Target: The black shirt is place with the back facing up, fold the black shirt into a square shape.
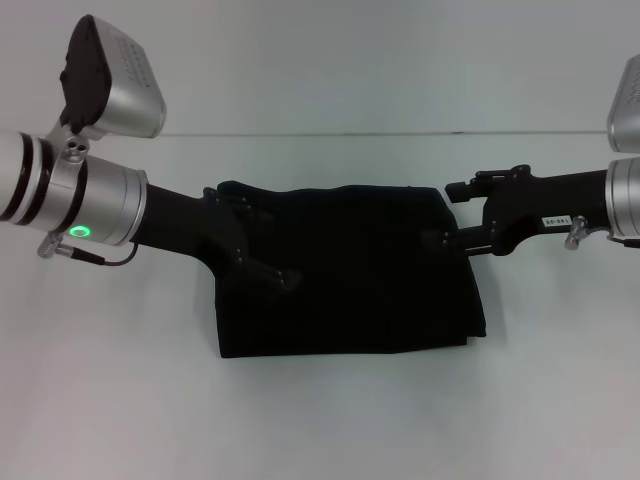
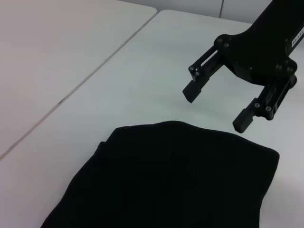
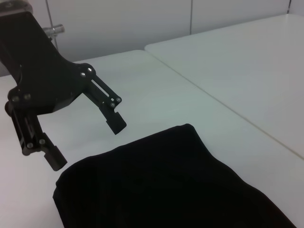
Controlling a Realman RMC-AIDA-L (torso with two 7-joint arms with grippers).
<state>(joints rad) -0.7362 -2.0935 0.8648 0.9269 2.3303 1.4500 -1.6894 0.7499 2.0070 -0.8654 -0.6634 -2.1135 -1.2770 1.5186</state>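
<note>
Black shirt (image 1: 350, 270) folded to a rough rectangle at table (image 1: 320, 420) centre, left gripper (image 3: 85, 142) at its 9 o'clock edge — jaws wide, holding nothing, right gripper (image 2: 216, 109) at 3 o'clock — wide too, probably just clear of the cloth.

No legible text; small label on right arm (image 1: 556, 219) unreadable.

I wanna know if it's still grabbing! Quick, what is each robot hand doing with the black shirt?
Left gripper: open, holding nothing, above the black shirt's left edge.
Right gripper: open, holding nothing, above the shirt's right edge.
</note>
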